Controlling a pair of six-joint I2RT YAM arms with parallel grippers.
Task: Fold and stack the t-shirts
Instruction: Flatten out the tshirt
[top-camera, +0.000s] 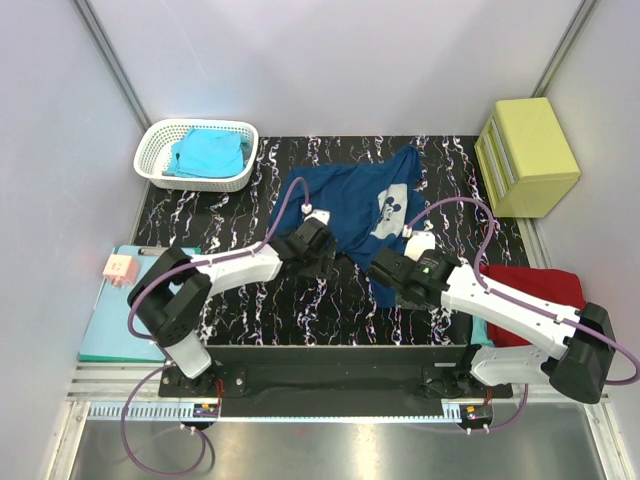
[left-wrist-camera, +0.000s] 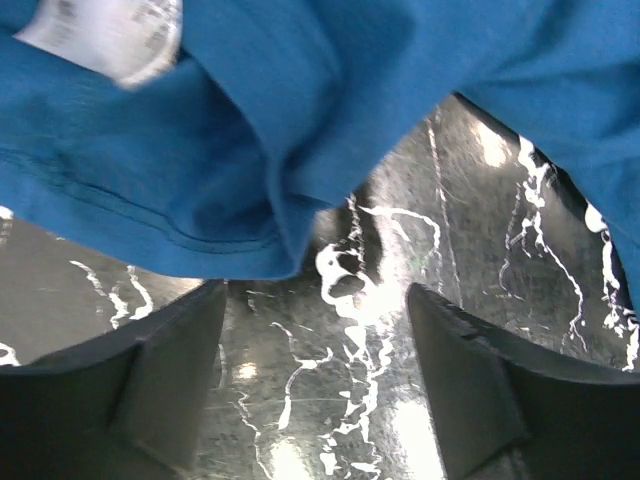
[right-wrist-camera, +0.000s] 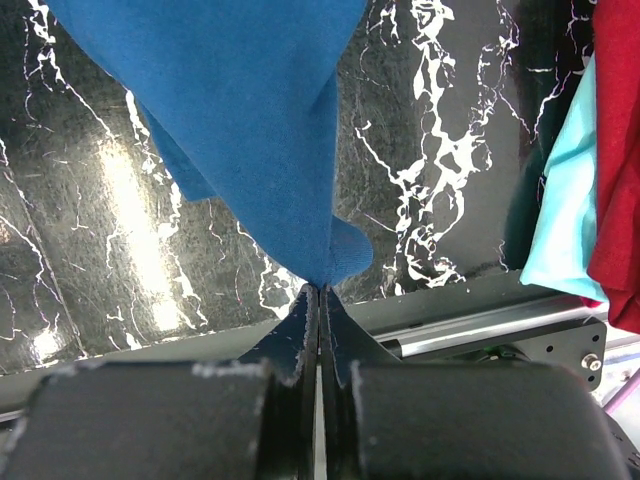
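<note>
On the table (top-camera: 240, 310), navy t-shirt (top-camera: 340, 200) stretches near-to-far; right claw (right-wrist-camera: 318, 292) pinches its corner, left claw (left-wrist-camera: 315, 300) gapes empty.

Soft, matt cotton of the blue t-shirt (top-camera: 340, 195) is creasing over the table (top-camera: 240, 310), whose glossy black marbled top is throwing back glare; the white basket (top-camera: 148, 165) at its far-left corner is showing latticed plastic.

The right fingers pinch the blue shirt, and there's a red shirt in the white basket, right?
Not quite. The right fingers do pinch the blue shirt, but the white basket holds a turquoise shirt, not a red one. The top view shows it.
</note>
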